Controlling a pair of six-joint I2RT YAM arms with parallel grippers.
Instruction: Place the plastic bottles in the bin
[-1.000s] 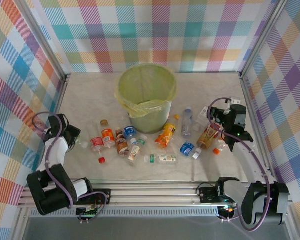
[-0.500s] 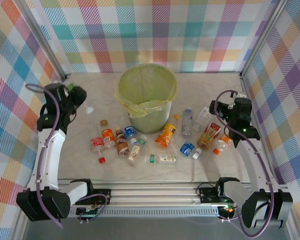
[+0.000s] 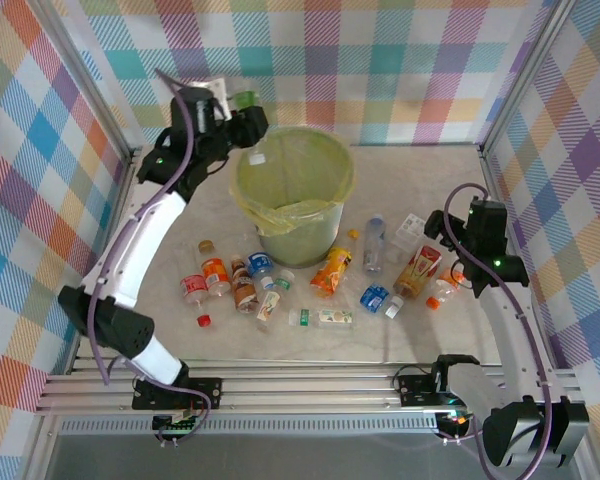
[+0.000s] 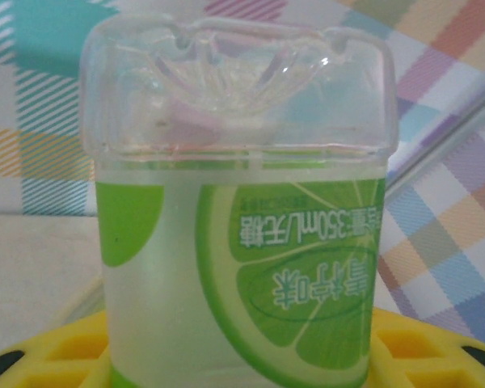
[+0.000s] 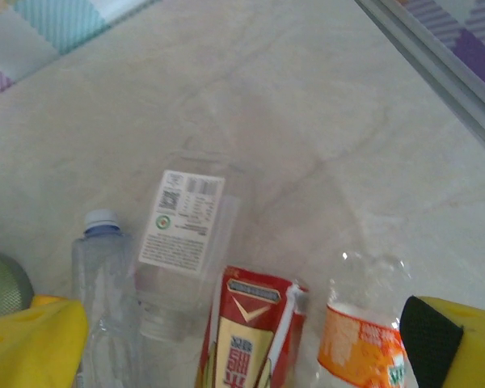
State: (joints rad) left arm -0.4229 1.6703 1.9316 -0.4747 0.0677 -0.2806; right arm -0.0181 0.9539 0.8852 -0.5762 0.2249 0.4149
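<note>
Top view: your left arm reached to the far left of the table (image 3: 180,200). The left gripper (image 3: 242,112) hung high beside the far-left rim of the bin (image 3: 338,165). From above I could not tell whether it was over the opening or just outside the rim.

Left wrist view: the left gripper (image 4: 242,368) was clamped on a clear lime-labelled bottle (image 4: 242,242), with a yellow finger (image 4: 48,356) on each side. The label read upside down, and the bottle's clear moulded end pointed away from the camera. In the top view the same bottle (image 3: 243,99) showed green at the gripper's tip.

The bin stood upright at the far middle of the table, with its yellow-green bag folded over the rim.

Your right gripper (image 3: 452,262) hovered over the right-hand bottles. In the wrist view its jaws (image 5: 242,356) were spread wide and held nothing. Ahead of them lay a red drink carton (image 5: 250,331), an orange-labelled bottle (image 5: 360,343), a white-labelled clear bottle (image 5: 182,222) and a pale-capped clear bottle (image 5: 105,275).

The other bottles lay scattered on the table in front of the bin. Among them were an orange bottle (image 3: 331,270), a blue-labelled bottle (image 3: 374,298) and a left-hand cluster (image 3: 230,282). A red cap (image 3: 204,320) sat on a bottle in that cluster.
</note>
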